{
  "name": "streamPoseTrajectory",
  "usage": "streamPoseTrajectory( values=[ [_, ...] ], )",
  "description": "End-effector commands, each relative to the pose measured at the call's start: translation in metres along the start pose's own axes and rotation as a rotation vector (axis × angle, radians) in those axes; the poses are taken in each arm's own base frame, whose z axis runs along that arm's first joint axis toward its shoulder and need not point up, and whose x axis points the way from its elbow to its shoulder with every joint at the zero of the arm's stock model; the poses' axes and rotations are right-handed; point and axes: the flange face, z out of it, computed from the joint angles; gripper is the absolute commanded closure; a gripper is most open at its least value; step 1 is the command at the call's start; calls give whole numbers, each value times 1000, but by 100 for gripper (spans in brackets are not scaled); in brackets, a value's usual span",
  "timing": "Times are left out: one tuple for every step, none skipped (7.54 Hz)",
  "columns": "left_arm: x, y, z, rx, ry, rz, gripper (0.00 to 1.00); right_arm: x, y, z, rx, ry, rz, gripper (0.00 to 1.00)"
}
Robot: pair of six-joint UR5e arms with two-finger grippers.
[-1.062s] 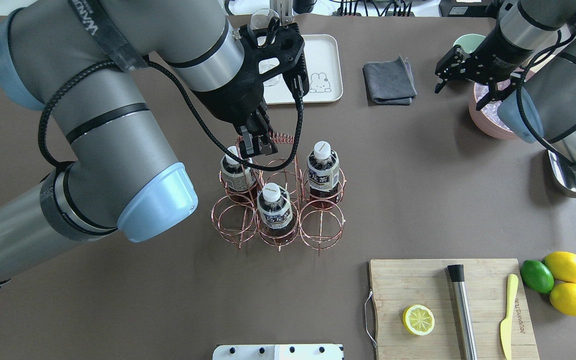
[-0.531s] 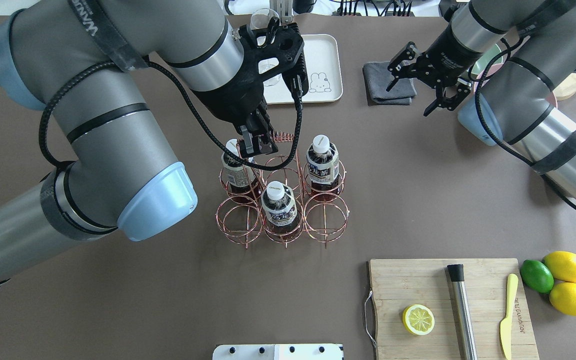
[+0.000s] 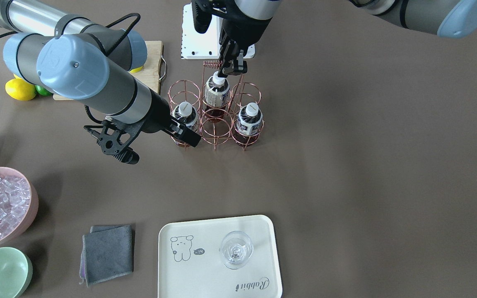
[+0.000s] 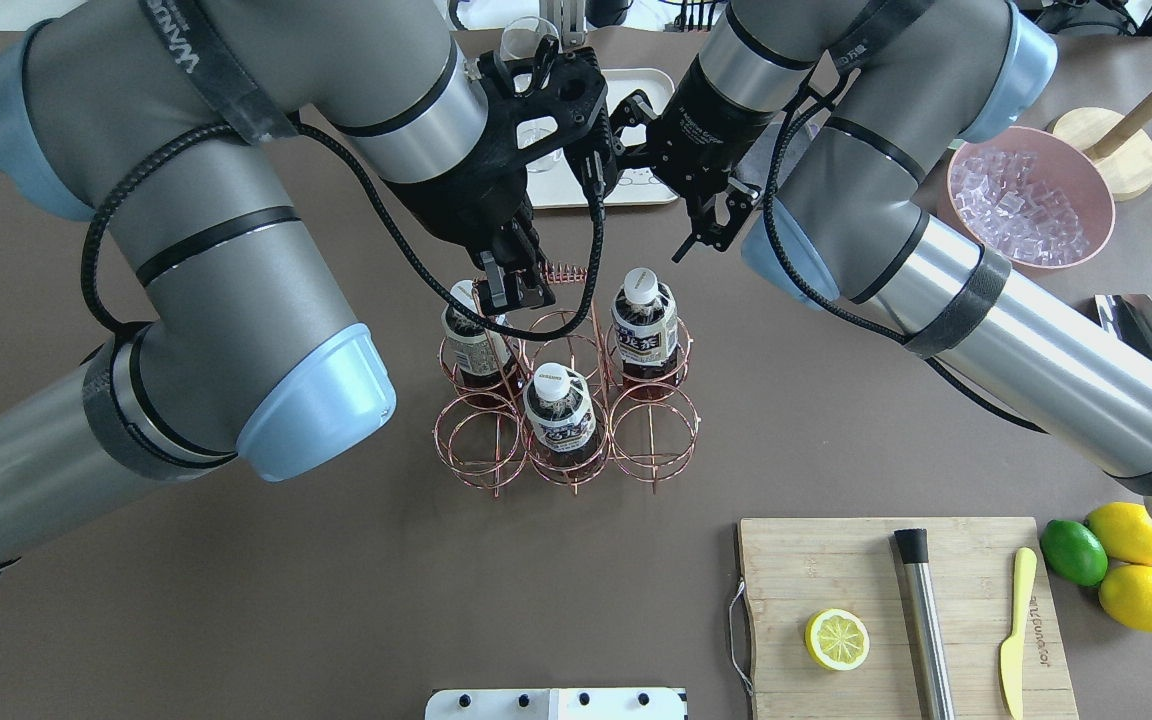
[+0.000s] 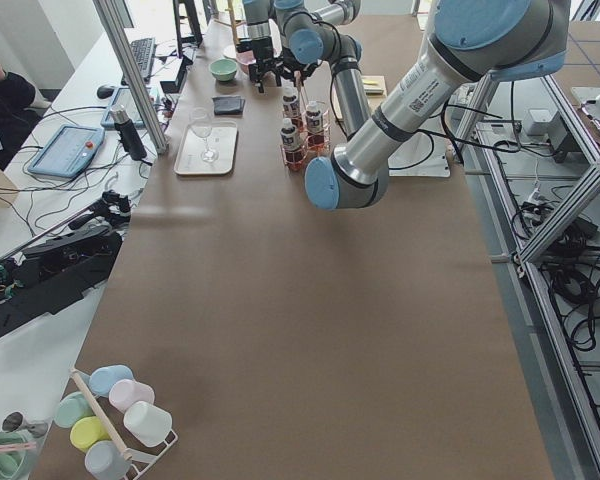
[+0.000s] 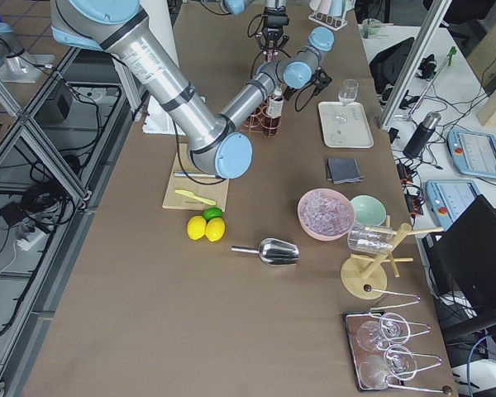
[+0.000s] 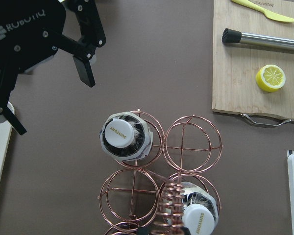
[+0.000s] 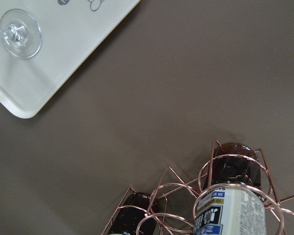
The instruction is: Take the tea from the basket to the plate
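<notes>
The tea (image 4: 644, 330) stands upright, long axis vertical, with its white cap marked SUNTORY pointing up. It sits in the basket (image 4: 564, 271), in the far corner ring on the robot's right. The right gripper (image 7: 51, 103), lettered ROBOTIQ, hovers near it with fingers spread wide, the left gripper (image 4: 516, 295) pinches the basket's coiled handle, and the plate (image 3: 263, 231) reads "Rabbit".

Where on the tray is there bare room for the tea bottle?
On the plate, the half around the bear drawing is bare, as is the edge by the Rabbit script. A wine glass crowds the other half. Open tabletop lies between the basket and plate.
</notes>
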Motion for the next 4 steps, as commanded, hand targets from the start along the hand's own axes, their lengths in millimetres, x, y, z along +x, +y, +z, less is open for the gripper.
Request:
streamPoseTrajectory(
  values=[
    [-1,1,1,-2,1,-2,100,-1,11,1,-35,26,17,1],
    [0,1,1,-2,0,-1,100,0,14,-2,-42,38,31,1],
    [0,0,1,-1,1,-1,100,6,21,4,-50,51,25,1],
    [-1,0,1,-2,0,-1,100,8,28,16,-60,71,26,9]
  ],
)
